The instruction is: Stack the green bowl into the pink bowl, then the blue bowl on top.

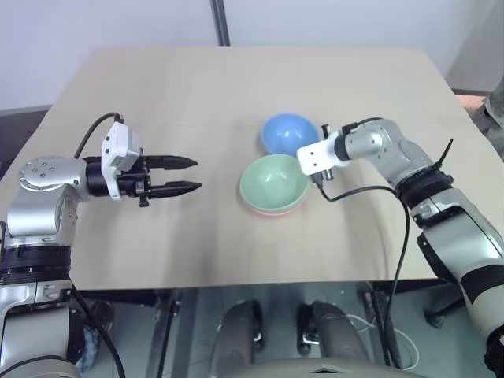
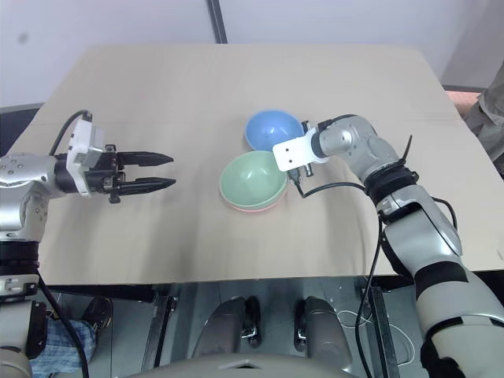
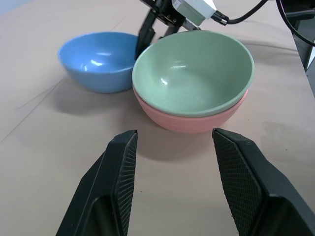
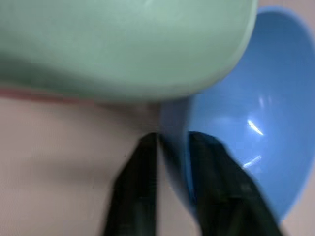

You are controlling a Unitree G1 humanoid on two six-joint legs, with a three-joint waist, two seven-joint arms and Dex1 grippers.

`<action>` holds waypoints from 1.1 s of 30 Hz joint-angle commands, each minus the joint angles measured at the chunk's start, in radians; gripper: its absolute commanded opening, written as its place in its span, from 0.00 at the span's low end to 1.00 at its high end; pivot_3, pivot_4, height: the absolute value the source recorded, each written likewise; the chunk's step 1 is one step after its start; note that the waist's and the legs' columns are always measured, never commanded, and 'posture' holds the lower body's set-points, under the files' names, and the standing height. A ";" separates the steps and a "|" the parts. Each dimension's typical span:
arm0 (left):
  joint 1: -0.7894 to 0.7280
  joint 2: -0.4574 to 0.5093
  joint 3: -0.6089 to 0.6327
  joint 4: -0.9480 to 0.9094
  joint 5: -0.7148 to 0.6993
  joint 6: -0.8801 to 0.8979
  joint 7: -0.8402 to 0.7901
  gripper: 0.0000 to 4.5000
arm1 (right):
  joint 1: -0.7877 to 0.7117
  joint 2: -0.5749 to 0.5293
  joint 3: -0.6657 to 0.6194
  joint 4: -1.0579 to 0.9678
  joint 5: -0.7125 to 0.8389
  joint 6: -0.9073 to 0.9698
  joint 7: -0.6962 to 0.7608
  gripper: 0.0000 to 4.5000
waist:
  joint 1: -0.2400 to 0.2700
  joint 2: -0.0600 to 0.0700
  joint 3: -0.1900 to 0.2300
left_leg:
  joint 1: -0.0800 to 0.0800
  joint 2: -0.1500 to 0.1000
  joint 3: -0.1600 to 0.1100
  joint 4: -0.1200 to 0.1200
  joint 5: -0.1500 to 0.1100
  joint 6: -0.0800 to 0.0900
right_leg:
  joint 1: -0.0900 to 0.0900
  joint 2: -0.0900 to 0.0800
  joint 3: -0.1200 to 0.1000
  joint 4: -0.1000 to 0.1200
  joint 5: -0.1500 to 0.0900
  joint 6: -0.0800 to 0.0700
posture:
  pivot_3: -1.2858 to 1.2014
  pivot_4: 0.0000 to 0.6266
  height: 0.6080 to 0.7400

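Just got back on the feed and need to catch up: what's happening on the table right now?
The green bowl is already nested in the pink bowl on the table. The right gripper has its two fingers pinched on the rim of the blue bowl, one inside and one outside; the bowl sits on the table right behind the stack. The left gripper hangs open off to the side, holding nothing.

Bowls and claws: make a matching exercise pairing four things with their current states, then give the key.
1. green bowl
2. pink bowl
3. blue bowl
4. left claw

A. open, holding nothing
B. rim pinched by the right claw
C. nested inside another bowl
D. at the bottom of the stack

Pairs: 1-C, 2-D, 3-B, 4-A
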 commanded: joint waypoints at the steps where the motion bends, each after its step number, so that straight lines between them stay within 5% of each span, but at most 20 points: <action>1: -0.007 0.021 0.028 -0.027 -0.009 0.002 0.005 0.57 | -0.032 0.000 -0.016 -0.012 0.007 -0.024 -0.007 0.01 | 0.000 0.000 0.000 | 0.000 0.000 0.000 0.000 0.000 0.000 | 0.000 0.000 0.000 0.000 0.000 0.000 | 0.52 0.24 1.00; 9: -0.015 0.011 0.020 -0.026 -0.004 0.001 0.014 0.57 | -0.080 -0.006 -0.061 -0.070 0.048 -0.038 -0.001 0.01 | -0.001 0.000 0.000 | 0.000 0.000 0.000 0.000 0.000 0.000 | 0.000 0.000 0.000 0.000 0.000 0.000 | 0.52 0.24 1.00; 18: -0.038 0.000 -0.001 -0.025 0.001 0.008 0.015 0.57 | -0.072 -0.027 -0.152 -0.428 0.210 0.099 0.137 0.01 | 0.001 0.000 0.000 | 0.000 0.000 0.000 0.000 0.000 0.000 | 0.000 0.000 0.000 0.000 0.000 0.000 | 0.52 0.24 1.00; 27: -0.082 -0.013 -0.022 0.002 0.016 0.003 0.010 0.57 | 0.085 -0.109 -0.098 -0.871 0.389 0.332 0.406 0.01 | 0.006 0.000 0.000 | 0.000 0.000 -0.001 0.001 0.000 0.000 | 0.001 0.000 -0.001 -0.001 0.000 0.000 | 0.52 0.24 1.00; 33: -0.094 -0.026 -0.040 0.001 0.021 0.001 0.002 0.57 | 0.143 -0.154 -0.075 -0.957 0.394 0.380 0.452 0.01 | 0.002 0.000 0.000 | 0.000 0.000 -0.001 0.002 0.000 0.000 | 0.001 0.000 -0.001 0.000 -0.002 0.003 | 0.52 0.24 1.00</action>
